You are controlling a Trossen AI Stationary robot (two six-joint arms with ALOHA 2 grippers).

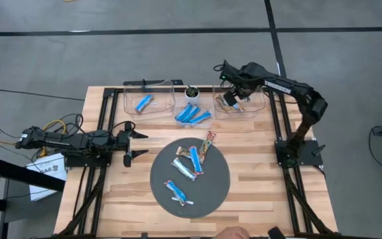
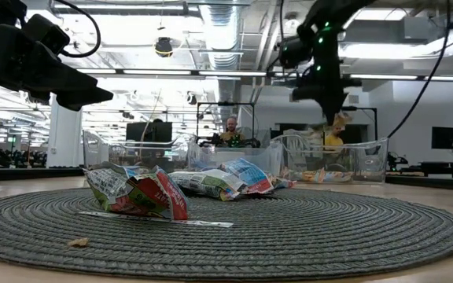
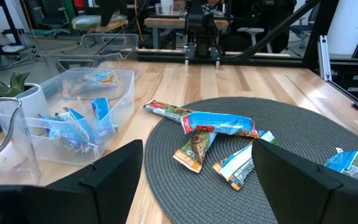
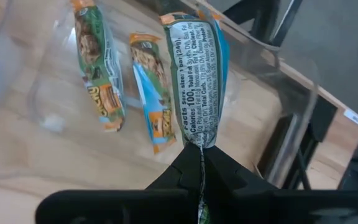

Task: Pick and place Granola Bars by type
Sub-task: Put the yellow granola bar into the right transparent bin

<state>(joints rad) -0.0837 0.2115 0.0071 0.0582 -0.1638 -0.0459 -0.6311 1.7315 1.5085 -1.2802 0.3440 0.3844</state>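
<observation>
Several granola bars [image 1: 190, 162] lie on a round dark woven mat [image 1: 211, 199], blue-and-white ones and tan ones mixed. At the far edge stand clear bins. The left bin [image 1: 158, 85] holds one blue bar [image 1: 143, 103], bright blue bars [image 1: 192, 114] lie in the middle, and two tan bars [image 4: 98, 81] lie in the right bin [image 1: 265, 106]. My right gripper [image 1: 233, 95] hangs over the right bin, shut on a bar [image 4: 194, 74] whose silver printed back faces the wrist camera. My left gripper [image 1: 136, 146] stands open at the table's left, beside the mat. My right gripper pinches the bar's crimped end seam [image 4: 196, 142] between its two fingers. The fingers point steeply down from above. The bar hangs lengthwise below them [image 2: 334, 126], clear of the bin's floor and above the two tan bars.
A small potted plant [image 1: 191, 91] stands between the bins. The black frame rails [image 1: 278, 126] run along both table sides. A person [image 2: 231, 130] sits in the room behind the table, and a hand [image 1: 231, 234] shows at the near edge. Bare wood lies right of the mat.
</observation>
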